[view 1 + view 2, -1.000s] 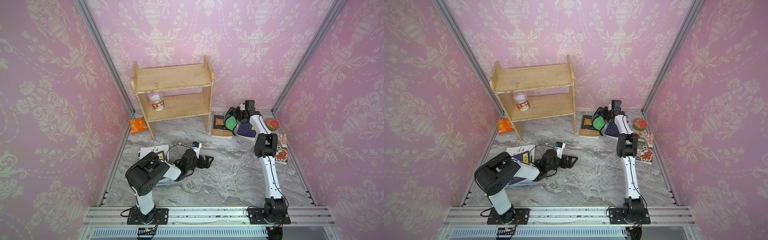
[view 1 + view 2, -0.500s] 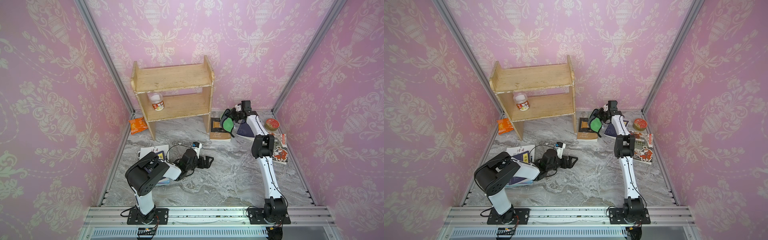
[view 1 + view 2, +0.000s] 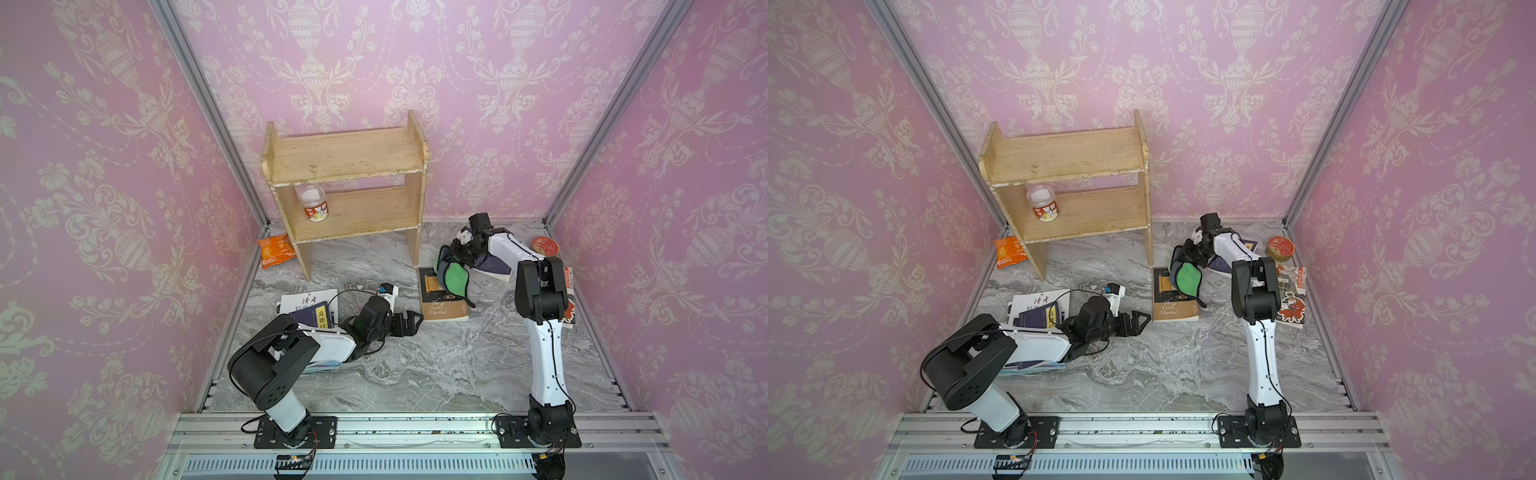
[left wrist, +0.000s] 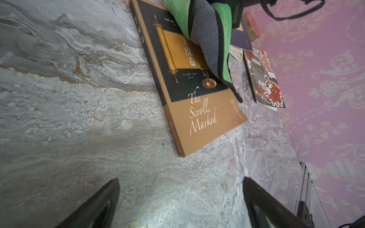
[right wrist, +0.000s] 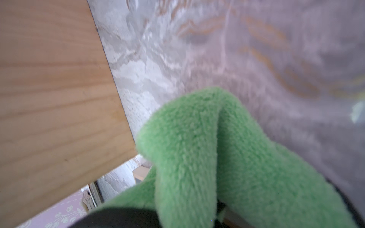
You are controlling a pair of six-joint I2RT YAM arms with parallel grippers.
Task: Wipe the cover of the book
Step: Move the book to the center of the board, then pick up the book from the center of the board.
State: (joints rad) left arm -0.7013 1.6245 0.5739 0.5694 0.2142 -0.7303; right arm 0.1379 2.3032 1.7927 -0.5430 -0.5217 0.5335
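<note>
Marble table (image 3: 415, 365): right gripper (image 3: 458, 257), pinching cloth (image 3: 454, 277), is dragging it and the book (image 3: 442, 306) together toward the front; left gripper (image 3: 409, 324) is idling spread.

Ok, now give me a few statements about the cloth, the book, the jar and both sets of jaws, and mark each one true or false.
1. The cloth rests on the book. True.
2. The left jaws are shut. False: they stand open and empty, short of the book.
3. The jar stands on the top board of the shelf. False: it stands on the lower board.
4. The right jaws hold the cloth. True.
</note>
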